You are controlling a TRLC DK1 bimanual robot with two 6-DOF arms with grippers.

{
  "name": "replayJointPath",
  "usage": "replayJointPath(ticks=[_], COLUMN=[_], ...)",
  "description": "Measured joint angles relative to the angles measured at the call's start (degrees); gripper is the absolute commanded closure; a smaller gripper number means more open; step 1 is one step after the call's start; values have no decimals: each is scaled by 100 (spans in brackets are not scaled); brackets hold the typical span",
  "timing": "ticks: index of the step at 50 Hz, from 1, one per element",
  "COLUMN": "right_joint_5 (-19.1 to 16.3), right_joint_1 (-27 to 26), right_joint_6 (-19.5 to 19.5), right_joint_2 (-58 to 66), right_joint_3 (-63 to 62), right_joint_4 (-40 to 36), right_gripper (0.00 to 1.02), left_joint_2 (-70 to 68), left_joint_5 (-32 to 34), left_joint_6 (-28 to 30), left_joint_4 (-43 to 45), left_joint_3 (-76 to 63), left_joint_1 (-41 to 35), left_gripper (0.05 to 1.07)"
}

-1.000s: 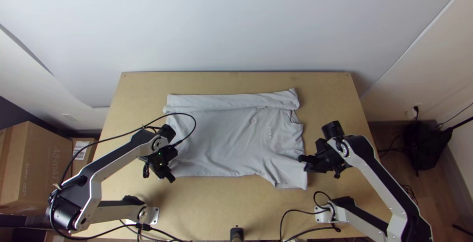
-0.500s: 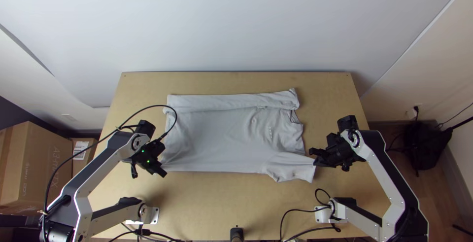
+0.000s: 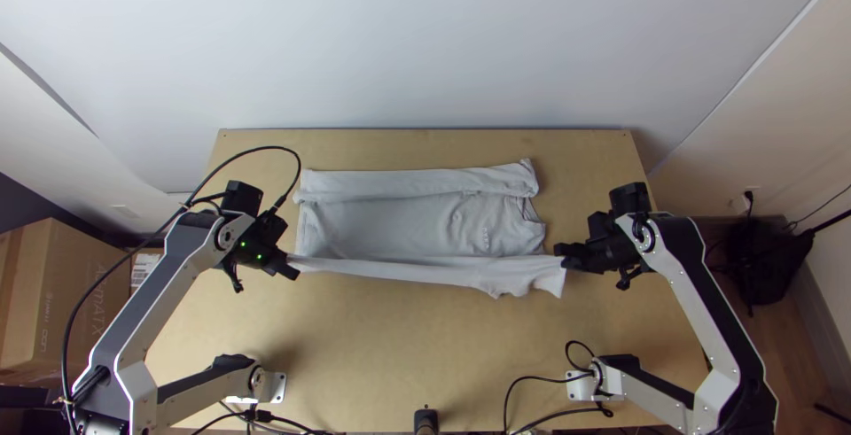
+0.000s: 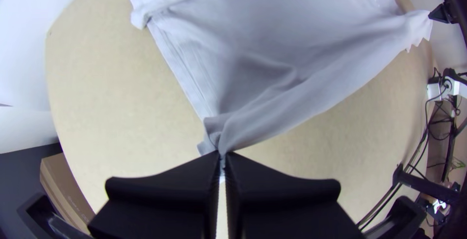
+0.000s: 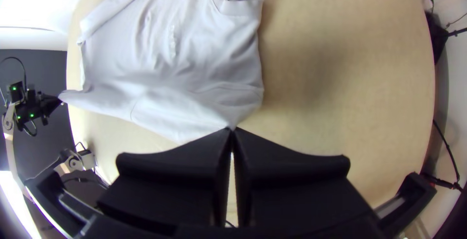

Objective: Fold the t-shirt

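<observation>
Folding appears roughly half complete. The t-shirt (image 3: 399,225) lies across the middle of the table (image 3: 381,355), its far side turned in as a long band. The left gripper (image 4: 223,156) and right gripper (image 5: 232,130) each clench a near corner, the edge stretched between them; laying it over and compacting remain.

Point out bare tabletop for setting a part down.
Widest: light wooden table between the pale grey fabric t-shirt and silver arm bases. Narrower: strip beyond the t-shirt's far edge. Crowded: the near edge's two ends, held by the black left gripper and black right gripper.
</observation>
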Motion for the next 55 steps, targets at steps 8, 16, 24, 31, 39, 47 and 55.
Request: replayJointPath(ticks=[8,16,24,31,39,47,55], right_joint_5=[11,114,155,223,262,264,308], right_joint_1=[0,48,177,275,339,348,345], right_joint_6=[166,323,387,461,494,514,514], right_joint_2=[249,632,1139,1652,2297,3058,4011], right_joint_3=[260,675,1211,1733,2426,3200,4030], right_joint_4=[520,979,1123,1213,1252,1259,1261], right_gripper=[100,100,100,100,100,100,100], left_joint_2=[227,505,944,1373,1982,2621,3316], left_joint_5=[0,0,2,0,0,0,0], left_joint_6=[-59,-157,-319,-396,-448,-450,-474], left_joint_4=[170,389,579,730,769,769,769], left_joint_3=[240,627,1113,1517,2208,2920,3606], left_joint_1=[68,216,280,280,280,280,310], left_gripper=[105,104,105,105,104,105,105])
